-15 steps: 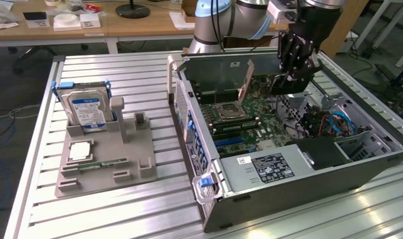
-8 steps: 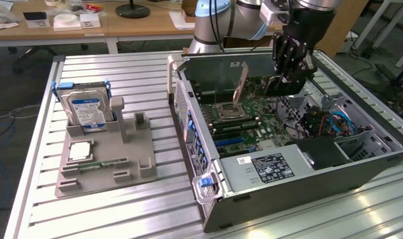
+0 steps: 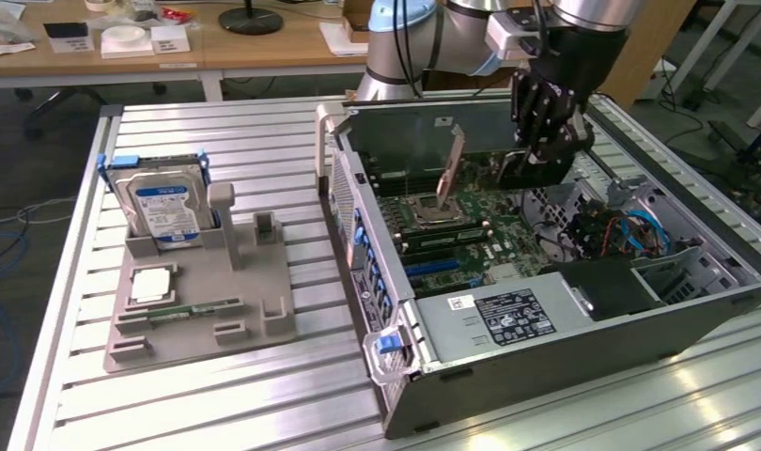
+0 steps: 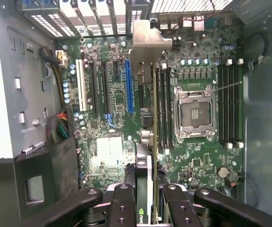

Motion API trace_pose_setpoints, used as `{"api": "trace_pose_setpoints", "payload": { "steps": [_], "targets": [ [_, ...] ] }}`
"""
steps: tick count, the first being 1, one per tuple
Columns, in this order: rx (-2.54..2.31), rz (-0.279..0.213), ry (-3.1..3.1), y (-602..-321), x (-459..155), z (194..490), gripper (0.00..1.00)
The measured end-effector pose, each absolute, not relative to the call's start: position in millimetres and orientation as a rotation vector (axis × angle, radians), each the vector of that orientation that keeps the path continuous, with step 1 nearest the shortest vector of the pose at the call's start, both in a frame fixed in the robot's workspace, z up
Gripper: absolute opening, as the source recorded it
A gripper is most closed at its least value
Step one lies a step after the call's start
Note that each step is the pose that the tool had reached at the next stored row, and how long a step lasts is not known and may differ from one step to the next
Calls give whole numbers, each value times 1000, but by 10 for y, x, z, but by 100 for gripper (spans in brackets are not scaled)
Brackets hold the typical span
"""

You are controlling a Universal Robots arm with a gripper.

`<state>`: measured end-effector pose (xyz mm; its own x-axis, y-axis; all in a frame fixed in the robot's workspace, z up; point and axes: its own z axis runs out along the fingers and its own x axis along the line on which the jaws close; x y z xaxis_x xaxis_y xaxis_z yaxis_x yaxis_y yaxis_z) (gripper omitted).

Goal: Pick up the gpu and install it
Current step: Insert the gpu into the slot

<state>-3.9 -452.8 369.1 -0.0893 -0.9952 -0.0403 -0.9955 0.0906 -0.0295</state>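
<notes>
1. Aluminium slats form the counter (image 3: 230, 395), which carries an open PC case (image 3: 582, 357) lying on its side, nearest on the exterior view's right.
2. On the exterior view's left, apart from the case, a grey holder tray (image 3: 205, 282) rests on the counter. A memory stick (image 3: 193, 308) lies flat in it, and a hard drive (image 3: 165, 207) with a blue-white label stands upright at its far end.
3. Inside the case, a power supply (image 3: 512, 315) fills the near corner, with the green motherboard (image 3: 462, 235) beyond it.
4. The gripper (image 4: 148, 189) reaches down into the case over the motherboard, its black fingers (image 4: 122, 201) closed narrowly on the gpu (image 4: 144, 165).
5. The gpu is held on edge above the board, between the blue expansion slot (image 4: 129, 87) and the CPU socket (image 4: 192, 113). Its silvery bracket (image 4: 148, 42) points at the vented rear wall of the case.
6. Whether its lower edge touches the board, I cannot tell.
7. Farthest back stands a wooden desk (image 3: 268, 47).
</notes>
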Motion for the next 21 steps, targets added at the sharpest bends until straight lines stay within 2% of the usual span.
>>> {"api": "trace_pose_setpoints", "payload": {
  "steps": [21],
  "targets": [
    [-2085,8,2283,-4567,-261,3552,27]
  ]
}}
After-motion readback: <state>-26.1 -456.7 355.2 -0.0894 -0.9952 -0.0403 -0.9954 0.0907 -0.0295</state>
